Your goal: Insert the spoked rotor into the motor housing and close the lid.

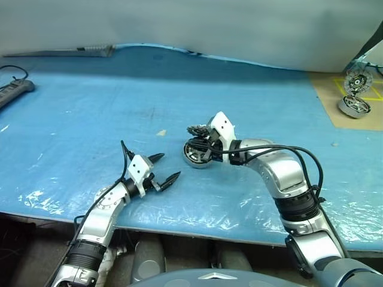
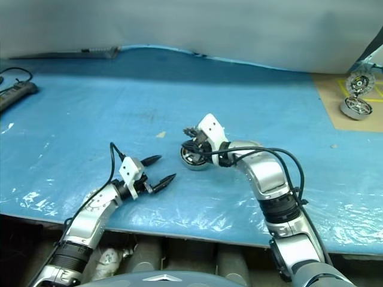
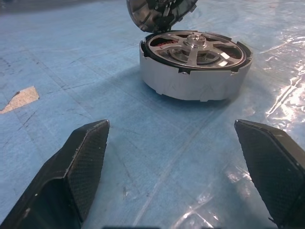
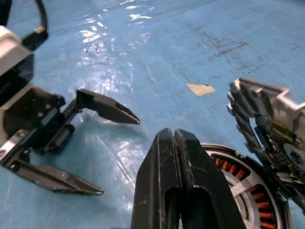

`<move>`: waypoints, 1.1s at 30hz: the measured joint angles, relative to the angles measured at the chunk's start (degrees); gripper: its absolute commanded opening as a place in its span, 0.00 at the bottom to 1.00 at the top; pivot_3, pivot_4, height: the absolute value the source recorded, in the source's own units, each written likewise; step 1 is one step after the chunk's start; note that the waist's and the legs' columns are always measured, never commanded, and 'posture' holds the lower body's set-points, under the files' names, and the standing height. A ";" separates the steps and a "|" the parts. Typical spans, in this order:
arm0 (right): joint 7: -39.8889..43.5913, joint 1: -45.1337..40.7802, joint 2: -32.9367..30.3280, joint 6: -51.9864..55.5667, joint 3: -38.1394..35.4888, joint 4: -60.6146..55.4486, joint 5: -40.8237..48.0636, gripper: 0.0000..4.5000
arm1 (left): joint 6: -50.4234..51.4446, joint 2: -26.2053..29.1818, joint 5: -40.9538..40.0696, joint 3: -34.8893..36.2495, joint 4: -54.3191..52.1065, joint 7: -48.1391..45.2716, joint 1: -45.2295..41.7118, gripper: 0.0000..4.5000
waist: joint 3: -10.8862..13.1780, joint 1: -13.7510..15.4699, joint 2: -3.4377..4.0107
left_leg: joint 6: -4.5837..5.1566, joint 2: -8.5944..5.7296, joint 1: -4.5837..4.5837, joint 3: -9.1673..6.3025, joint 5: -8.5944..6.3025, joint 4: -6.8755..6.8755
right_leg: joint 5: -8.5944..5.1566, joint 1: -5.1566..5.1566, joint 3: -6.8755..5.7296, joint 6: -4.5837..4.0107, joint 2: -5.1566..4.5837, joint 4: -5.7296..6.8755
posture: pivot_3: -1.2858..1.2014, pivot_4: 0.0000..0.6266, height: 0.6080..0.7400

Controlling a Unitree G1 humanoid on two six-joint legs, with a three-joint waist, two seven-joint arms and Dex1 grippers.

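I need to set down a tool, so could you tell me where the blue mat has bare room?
Free: the wide stretch between the power strip and the housing. Crowded: around the housing, with the right gripper over it and the left gripper beside it.

The motor housing (image 3: 193, 78) is matte silver-grey, with copper-orange windings (image 4: 259, 210) ringed inside. The spoked rotor (image 3: 198, 47) seated in it is shiny silver with dark gaps between its spokes. The lid (image 4: 267, 126) shows dark radial fins. The desk (image 1: 90, 107) wears a bright blue sheet bearing a small tan patch (image 3: 19, 98). Both tools' fingers (image 3: 78, 162) are black.
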 measured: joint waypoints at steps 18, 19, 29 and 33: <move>-1.34 5.41 1.03 -7.32 1.14 5.59 1.28 0.01 | 0.09 0.60 -0.03 0.01 -0.36 -0.27 -0.01 1.00 | -0.01 -0.11 -0.01 | 0.00 -0.04 0.37 0.00 -0.01 -0.08 | -0.10 0.32 0.08 -0.15 -0.02 -0.08 | 0.52 0.24 1.00; -1.23 5.43 1.05 -6.82 1.03 5.31 1.67 0.01 | 0.09 0.62 -0.03 0.01 -0.36 -0.27 -0.01 1.00 | -0.01 -0.12 -0.01 | 0.00 -0.04 0.35 0.01 -0.01 -0.11 | -0.09 0.29 0.08 -0.12 -0.02 -0.09 | 0.52 0.24 1.00; -4.48 4.21 2.26 -8.47 -1.94 7.92 2.34 0.01 | 0.60 0.50 -0.03 -0.01 -0.43 -0.26 -0.05 1.00 | -0.01 -0.12 -0.01 | -0.01 -0.06 0.26 0.01 0.00 -0.27 | 0.02 0.13 0.05 0.06 -0.01 -0.10 | 0.52 0.24 1.00; -5.16 3.18 2.50 -11.82 -1.39 11.23 1.20 0.01 | 0.68 0.44 -0.03 -0.03 -0.50 -0.22 -0.04 1.00 | -0.02 -0.11 -0.02 | -0.01 -0.07 0.32 0.01 0.00 -0.24 | 0.01 0.21 0.05 0.04 -0.03 -0.10 | 0.52 0.24 1.00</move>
